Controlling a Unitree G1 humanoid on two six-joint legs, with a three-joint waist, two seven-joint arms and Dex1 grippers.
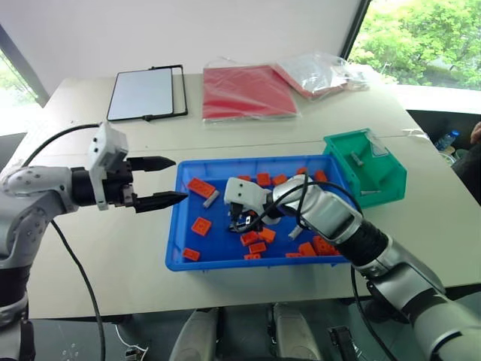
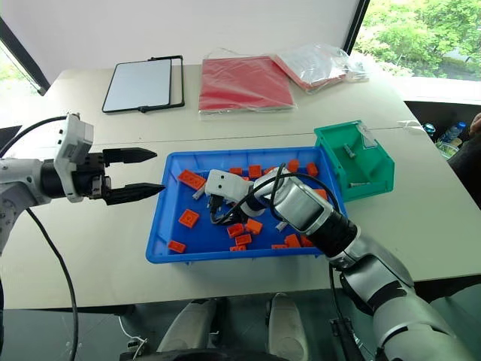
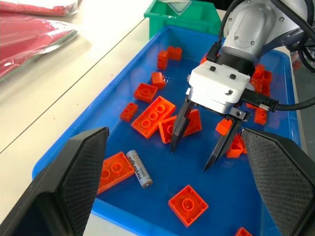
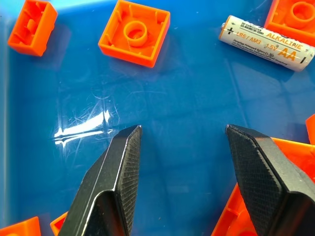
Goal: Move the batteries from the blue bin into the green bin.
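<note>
The blue bin [image 1: 177,229] sits mid-table, strewn with orange bricks [image 1: 201,187]. One battery [image 3: 139,168] lies on its floor beside a brick, seen up close as an AA battery [image 4: 266,43]. My right gripper [image 3: 191,156] reaches down into the bin, open, fingertips [image 4: 129,142] just over bare blue floor with nothing between them; the battery lies a short way beyond them. My left gripper [image 1: 179,179] hovers open and empty just outside the bin's left rim. The green bin [image 1: 385,179] stands at the blue bin's far right corner with small grey cylinders [image 1: 357,158] inside.
At the back of the table lie a grey tablet in a black frame [image 1: 144,94], a red folder [image 1: 248,90] and a clear plastic bag [image 1: 323,71]. A water bottle [image 1: 446,141] stands beyond the table's right edge. Bare tabletop surrounds the bins.
</note>
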